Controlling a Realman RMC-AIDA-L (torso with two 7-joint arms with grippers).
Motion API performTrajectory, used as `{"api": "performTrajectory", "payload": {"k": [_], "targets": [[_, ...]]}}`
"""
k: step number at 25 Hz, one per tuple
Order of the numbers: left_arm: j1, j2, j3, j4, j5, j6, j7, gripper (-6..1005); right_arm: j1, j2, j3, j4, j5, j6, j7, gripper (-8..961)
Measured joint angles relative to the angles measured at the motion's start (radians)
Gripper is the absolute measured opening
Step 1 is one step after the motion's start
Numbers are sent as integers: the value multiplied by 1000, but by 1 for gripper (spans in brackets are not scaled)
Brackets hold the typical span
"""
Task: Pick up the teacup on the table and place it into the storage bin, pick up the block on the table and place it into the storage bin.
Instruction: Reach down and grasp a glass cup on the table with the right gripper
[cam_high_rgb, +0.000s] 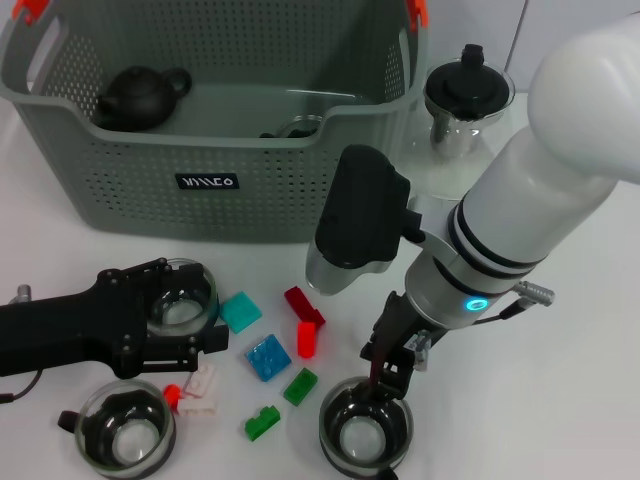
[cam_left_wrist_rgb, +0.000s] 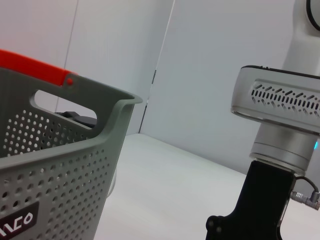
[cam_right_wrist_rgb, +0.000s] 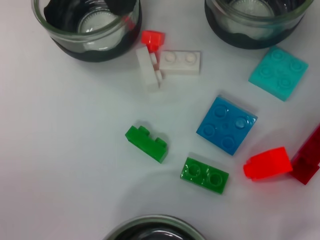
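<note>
Right, only writing in view is a small black label (cam_high_rgb: 207, 182) w/ white stylised letters on the front wall of the storage bin (cam_high_rgb: 120, 190); can't read it reliably. Bin is grey perforated plastic w/ orange handle clips, and holds a dark matte teapot (cam_high_rgb: 140, 97) in its left part. Just right of the bin stands a clear glass teapot (cam_high_rgb: 465, 105) w/ black lid. In front of the bin, on the white table (cam_high_rgb: 590, 380), lie studded plastic blocks: teal square (cam_high_rgb: 240, 311), blue square (cam_high_rgb: 268, 357), dark red (cam_high_rgb: 303, 303), bright red (cam_high_rgb: 307, 339), two green (cam_high_rgb: 300, 386), white pair (cam_high_rgb: 200, 390). Three glass teacups w/ dark lower bands sit among them: one front-right of the bin (cam_high_rgb: 366, 432), one front-left (cam_high_rgb: 125, 425), one nearer the bin (cam_high_rgb: 180, 298). Right gripper (cam_high_rgb: 392, 365) reaches down onto the rim of the front-right teacup, fingers astride the rim; whether it grips, can't tell. Left gripper (cam_high_rgb: 190, 310) hovers above the teacup nearer the bin, black fingers spread.
</note>
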Motion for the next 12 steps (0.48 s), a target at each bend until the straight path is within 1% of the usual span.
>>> {"api": "performTrajectory", "payload": {"k": [1, 6, 12], "targets": [[0, 0, 0, 0, 0, 0, 0, 849, 0, 0, -3, 2, 1, 3, 0, 626], [0, -2, 0, 0, 0, -1, 2, 847, 2, 0, -14, 8, 3, 17, -2, 469], [0, -1, 0, 0, 0, -1, 2, 846, 3, 0, -31, 13, 22, 19, -2, 470]]}}
